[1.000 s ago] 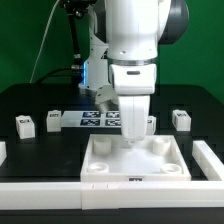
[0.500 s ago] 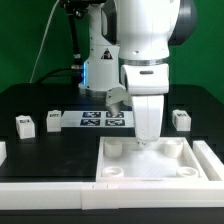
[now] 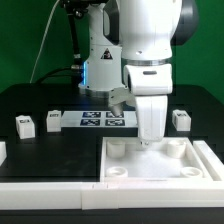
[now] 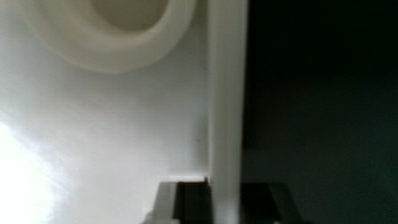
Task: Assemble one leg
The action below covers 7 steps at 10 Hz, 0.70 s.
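Note:
Three small white tagged legs show in the exterior view: two on that view's left [image 3: 25,125] [image 3: 53,120] and one on its right [image 3: 180,119], all loose on the black table. My gripper [image 3: 150,141] is down at the back rim of the large white square tray-like part [image 3: 160,172]. In the wrist view my gripper [image 4: 226,205] has a dark finger [image 4: 187,205] on each side of the tray's thin rim wall [image 4: 226,100], shut on it. A round corner socket [image 4: 134,25] shows beyond it. No leg is in the gripper.
The marker board [image 3: 100,121] lies behind the tray. A white L-shaped fence runs along the front [image 3: 50,185] and up the exterior view's right [image 3: 212,160]; the tray sits in its corner. A white block edge [image 3: 2,150] shows at the far left.
My gripper and the tray slid together toward the exterior view's right, into the fence corner. In the last half second they have hardly moved. The legs have not moved.

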Available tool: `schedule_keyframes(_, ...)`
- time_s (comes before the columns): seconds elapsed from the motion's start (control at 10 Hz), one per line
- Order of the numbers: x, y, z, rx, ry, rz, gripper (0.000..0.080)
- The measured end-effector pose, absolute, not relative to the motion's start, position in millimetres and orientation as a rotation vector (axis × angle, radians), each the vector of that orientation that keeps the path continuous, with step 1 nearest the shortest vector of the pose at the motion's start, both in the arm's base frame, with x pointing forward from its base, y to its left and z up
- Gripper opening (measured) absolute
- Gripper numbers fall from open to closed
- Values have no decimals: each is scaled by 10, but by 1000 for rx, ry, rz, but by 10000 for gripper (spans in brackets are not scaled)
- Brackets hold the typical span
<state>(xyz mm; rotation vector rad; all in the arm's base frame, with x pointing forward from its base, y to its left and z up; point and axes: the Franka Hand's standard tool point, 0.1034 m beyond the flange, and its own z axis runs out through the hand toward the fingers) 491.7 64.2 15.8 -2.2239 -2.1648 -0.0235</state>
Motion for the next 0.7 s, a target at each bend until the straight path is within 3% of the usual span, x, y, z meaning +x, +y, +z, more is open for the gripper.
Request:
schedule_keyframes(0.4, 4920, 654, 162, -2220, -2164, -16, 60)
schedule_keyframes(0.5, 4920, 650, 161, -2221, -2163, -16, 150)
schedule_keyframes(0.6, 4920, 647, 161, -2222, -2163, -16, 150)
schedule_keyframes(0.7, 4921, 645, 161, -2222, -2162, -15, 326)
